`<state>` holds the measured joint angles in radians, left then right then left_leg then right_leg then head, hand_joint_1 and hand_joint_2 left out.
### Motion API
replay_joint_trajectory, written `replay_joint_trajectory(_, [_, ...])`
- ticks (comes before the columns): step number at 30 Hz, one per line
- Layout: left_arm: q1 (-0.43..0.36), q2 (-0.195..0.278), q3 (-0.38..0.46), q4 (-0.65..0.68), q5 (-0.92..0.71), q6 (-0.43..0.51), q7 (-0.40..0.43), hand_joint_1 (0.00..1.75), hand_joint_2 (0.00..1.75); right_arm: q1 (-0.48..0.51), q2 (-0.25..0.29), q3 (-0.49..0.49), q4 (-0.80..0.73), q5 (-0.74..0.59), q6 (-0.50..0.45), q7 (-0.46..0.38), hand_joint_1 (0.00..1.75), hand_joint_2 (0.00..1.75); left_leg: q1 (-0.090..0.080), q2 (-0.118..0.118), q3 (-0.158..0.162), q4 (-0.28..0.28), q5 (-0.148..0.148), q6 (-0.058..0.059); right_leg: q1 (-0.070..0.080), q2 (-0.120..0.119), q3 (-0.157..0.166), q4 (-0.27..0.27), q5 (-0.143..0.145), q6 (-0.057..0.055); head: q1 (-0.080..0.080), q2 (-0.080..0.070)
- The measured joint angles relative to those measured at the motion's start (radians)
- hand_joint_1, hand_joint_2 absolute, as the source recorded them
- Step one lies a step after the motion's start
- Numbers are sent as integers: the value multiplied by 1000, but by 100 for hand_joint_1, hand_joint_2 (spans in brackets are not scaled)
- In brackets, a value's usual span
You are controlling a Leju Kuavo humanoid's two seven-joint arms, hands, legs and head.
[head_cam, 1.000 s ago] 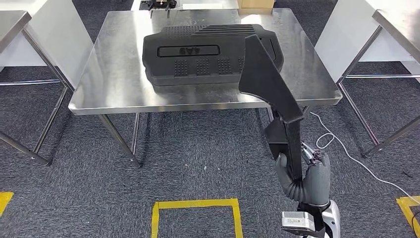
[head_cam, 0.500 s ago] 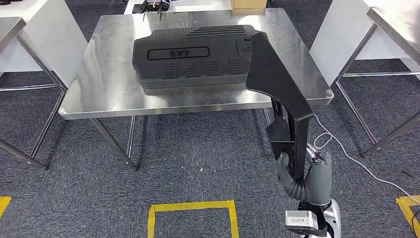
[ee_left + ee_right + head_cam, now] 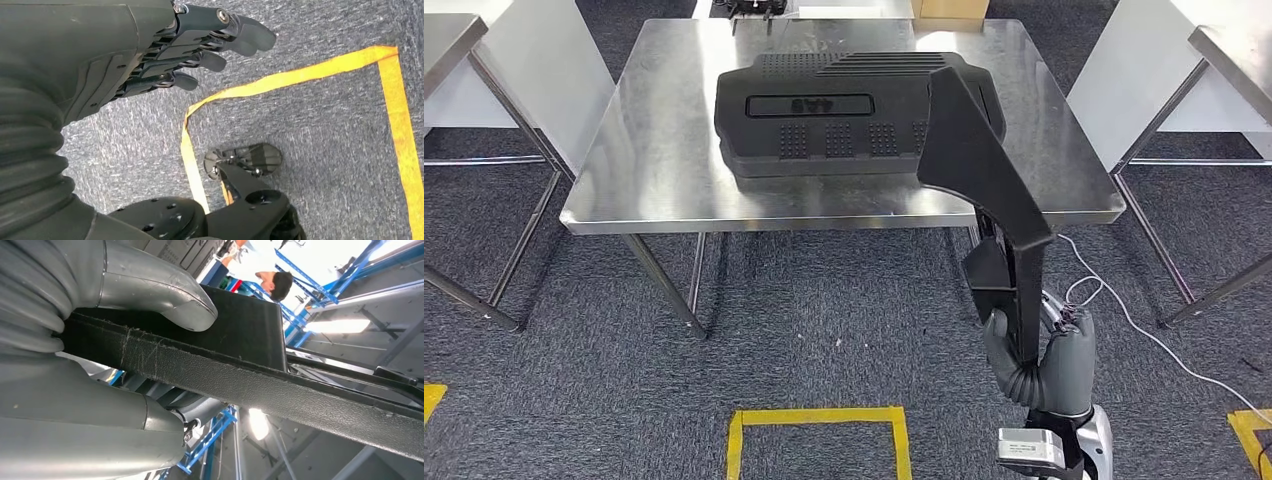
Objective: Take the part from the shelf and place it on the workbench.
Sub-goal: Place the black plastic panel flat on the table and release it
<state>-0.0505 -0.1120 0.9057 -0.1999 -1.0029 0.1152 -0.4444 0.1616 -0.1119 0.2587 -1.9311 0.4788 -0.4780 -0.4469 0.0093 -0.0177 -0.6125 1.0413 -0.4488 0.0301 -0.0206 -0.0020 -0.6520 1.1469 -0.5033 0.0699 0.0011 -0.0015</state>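
My right hand [image 3: 1044, 365] grips the lower end of a long black plastic part [image 3: 979, 170], which stands upright in front of me and overlaps the near right edge of the steel workbench [image 3: 654, 150] in the head view. In the right wrist view the grey thumb [image 3: 150, 285] presses on the part [image 3: 280, 385]. A large black engine cover [image 3: 844, 110] lies flat on the workbench. My left hand [image 3: 200, 45] hangs over the carpet, its fingers extended and holding nothing.
Other steel tables stand at the left [image 3: 454, 40] and right [image 3: 1234, 60]. A yellow tape square [image 3: 819, 425] marks the carpet before the workbench, and a white cable [image 3: 1114, 300] runs by its right leg. A person [image 3: 275, 285] and blue shelf frames [image 3: 305, 310] lie behind.
The whole picture swayed left and then back right, so the camera moved. The part stays upright in my right hand, and the cover on the workbench has not moved.
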Motion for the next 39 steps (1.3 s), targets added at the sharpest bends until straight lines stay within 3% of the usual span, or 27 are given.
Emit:
replay_joint_trajectory(2, [0, -1, 1, 0, 0, 0, 0, 0, 175, 1, 1, 0, 0, 1, 0, -1, 175, 175, -5, -3, 2, 1, -5, -8, 3, 1, 48, -105, 42, -5, -1, 0])
replay_joint_trajectory(3, [0, -1, 1, 0, 1, 0, 1, 0, 175, 1, 3, 1, 0, 2, 0, -2, 175, 175, -7, -4, 3, 1, -5, -12, 6, 1, 58, -124, 49, -12, -1, 0])
replay_joint_trajectory(6, [2, 0, 3, 0, 2, 0, 2, 0, 175, 2, 8, 1, 0, 8, 0, -3, 175, 175, -5, -2, 4, 4, -11, -28, 3, 1, 65, -131, 55, -30, -1, 0])
replay_joint_trajectory(7, [3, 0, 4, 0, 2, 0, 3, 0, 175, 2, 10, 1, 0, 10, 0, -3, 175, 175, -4, 0, -3, 27, -26, -32, -1, 0, 70, -134, 55, -38, -2, 0])
replay_joint_trajectory(10, [4, 0, 6, 0, 2, -1, 4, 0, 175, 3, 16, 2, 0, 15, 0, -4, 175, 175, 0, 4, -80, 199, -112, -41, -4, -3, 82, -137, 51, -55, -6, 0])
replay_joint_trajectory(12, [6, 0, 8, 0, 2, -2, 4, 0, 175, 5, 18, 2, 0, 23, 0, -5, 175, 175, 4, 4, -123, 278, -131, -46, -2, -2, 86, -136, 48, -58, -5, 0])
replay_joint_trajectory(13, [6, 0, 10, 0, 2, -2, 4, 0, 175, 6, 18, 2, 0, 28, -1, -5, 175, 175, 6, 5, -118, 263, -111, -47, -3, -2, 89, -136, 46, -57, -6, 0])
replay_joint_trajectory(16, [7, 1, 11, 0, 2, -2, 5, 0, 175, 6, 18, 2, 0, 44, -4, -4, 175, 175, 12, 11, -30, 80, -19, -50, -2, 2, 100, -132, 34, -45, -7, 0])
replay_joint_trajectory(18, [5, 1, 11, 0, 1, -2, 5, 0, 175, 6, 17, 2, 0, 59, -9, -2, 175, 175, 9, 10, 0, 16, -7, -44, 3, 2, 100, -130, 28, -33, -6, 0])
replay_joint_trajectory(22, [5, 1, 12, 0, -1, -2, 5, 0, 175, 3, 12, 1, -1, 87, -17, 5, 175, 175, 4, 7, 1, 7, -7, -16, 0, 2, 87, -112, 15, -17, -5, 0])
replay_joint_trajectory(23, [5, 1, 12, 0, -1, -2, 5, 0, 175, 1, 8, 1, -2, 90, -17, 7, 175, 175, 5, 6, 3, 5, -7, -9, 1, 2, 67, -74, -2, -18, -4, 0])
replay_joint_trajectory(25, [4, 1, 12, 0, -2, -2, 5, 0, 175, -5, 1, 0, -3, 93, -17, 10, 175, 175, 4, 6, 4, 4, -10, 0, 1, 2, -6, 58, -50, -24, -2, 0])
replay_joint_trajectory(27, [4, 1, 12, 0, -2, -2, 5, 0, 175, -7, -3, 0, -3, 101, -17, 15, 175, 175, 2, 6, 6, 4, -13, 4, 1, 2, -69, 159, -71, -22, -2, 0])
replay_joint_trajectory(28, [4, 1, 12, 0, -4, -2, 5, 0, 175, -7, -5, 1, -3, 109, -17, 18, 175, 175, 1, 4, 8, 4, -15, 5, 1, 2, -75, 155, -58, -16, -2, 0])
replay_joint_trajectory(29, [4, 1, 12, 0, -6, -2, 5, 0, 175, -9, -7, 1, -3, 120, -19, 23, 175, 175, 1, 3, 13, 4, -18, 4, 1, 2, -60, 109, -30, -8, -2, 0])
replay_joint_trajectory(31, [3, -1, 12, 0, -10, -2, 5, 0, 175, -14, -13, 1, -3, 152, -27, 34, 175, 175, -1, -1, 21, 5, -24, -1, 3, 2, 3, -35, 32, 0, -1, 0])
replay_joint_trajectory(33, [3, -2, 12, 0, -13, -2, 6, 0, 175, -18, -20, 1, -3, 184, -39, 46, 175, 175, -6, -3, 24, 5, -30, -9, 8, 2, 43, -116, 60, -8, -2, 0])
replay_joint_trajectory(36, [3, -2, 12, 0, -13, -2, 8, 0, 175, -21, -28, 0, -3, 205, -49, 55, 175, 175, -4, -2, 28, 4, -36, -24, 7, 3, 51, -128, 62, -26, -2, 0])
replay_joint_trajectory(37, [3, -2, 12, 0, -13, -2, 8, 0, 175, -22, -29, 0, -3, 207, -49, 56, 175, 175, -3, 0, 24, 16, -44, -29, 4, 2, 57, -131, 62, -33, -3, 0])
replay_joint_trajectory(39, [2, -2, 13, 0, -14, -2, 8, 0, 175, -26, -31, 0, -3, 220, -53, 61, 175, 175, 0, 3, -12, 99, -85, -36, -3, 1, 70, -137, 59, -48, -6, 0])
